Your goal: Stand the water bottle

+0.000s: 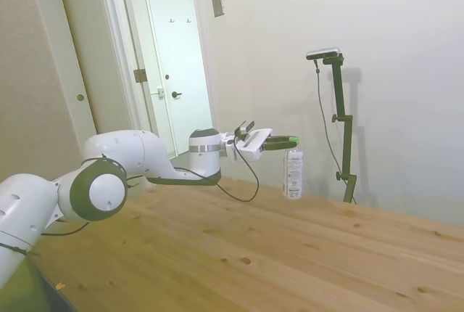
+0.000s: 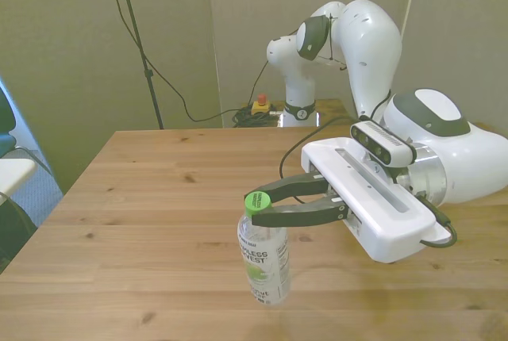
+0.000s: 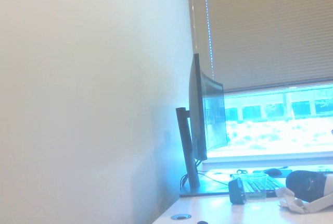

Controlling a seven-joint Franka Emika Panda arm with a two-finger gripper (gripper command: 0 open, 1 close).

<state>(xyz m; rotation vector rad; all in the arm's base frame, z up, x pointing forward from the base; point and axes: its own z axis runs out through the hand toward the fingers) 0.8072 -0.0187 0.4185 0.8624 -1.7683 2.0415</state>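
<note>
Water bottle (image 2: pixel 264 258): held upright at the neck by the closed gripper (image 2: pixel 266 208), base at or just above the table (image 2: pixel 143 198), contact unclear. Step: placement. Next required: lowering to the table if not already touching, judged.

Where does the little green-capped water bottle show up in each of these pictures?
Side view: the water bottle is upright, right of centre, at or just above the table.
Front view: bottom centre, neck held in the gripper.
Wrist view: not visible.
Shared landmark: the gripper at its green cap.

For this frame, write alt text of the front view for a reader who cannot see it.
The gripper holds the water bottle upright by its green cap, fingers shut around it. The bottle's base sits at or just above the wooden table; contact is unclear.
</note>
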